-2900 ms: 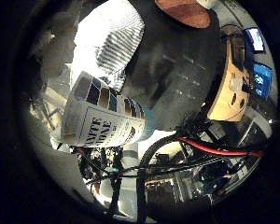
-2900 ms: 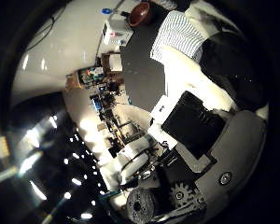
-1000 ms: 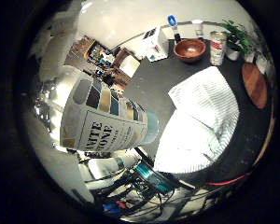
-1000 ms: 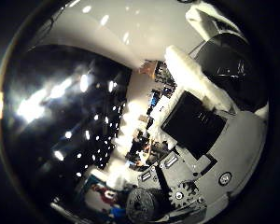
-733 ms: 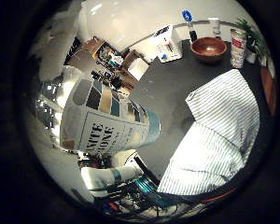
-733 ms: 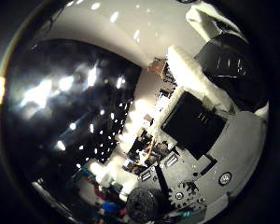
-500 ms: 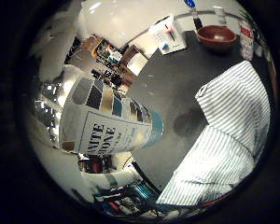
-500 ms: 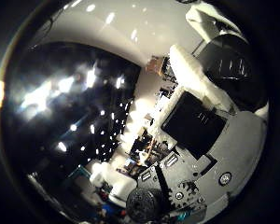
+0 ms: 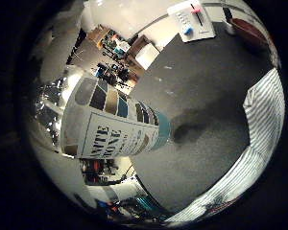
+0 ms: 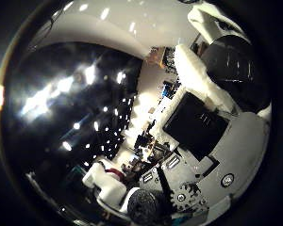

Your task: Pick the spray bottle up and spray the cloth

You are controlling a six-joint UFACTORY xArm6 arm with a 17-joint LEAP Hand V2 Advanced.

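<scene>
One hand [image 10: 212, 141], your robot's right, fills the thumb-side palm view with white and black parts, with a dark background dotted with spots of light beyond the hand. You can take that hand as closed on the spray bottle [image 9: 115, 127], whose labelled body, banded with colour swatches and ringed in teal at one end, looms large and close in the little-finger-side view. You see the bottle held above a dark grey table [image 9: 201, 86], with its shadow falling on the bare surface beside it. You find the striped cloth [image 9: 259, 139] lying on the same table, out past that shadow and apart from the bottle, its white and grey stripes running along the table's far side. You also have a white box [image 9: 192, 19] with a blue cap and a reddish-brown bowl [image 9: 249, 28] at the table's far end, well clear of the bottle. Beyond the table edge, cluttered room furniture shows only indistinctly.
</scene>
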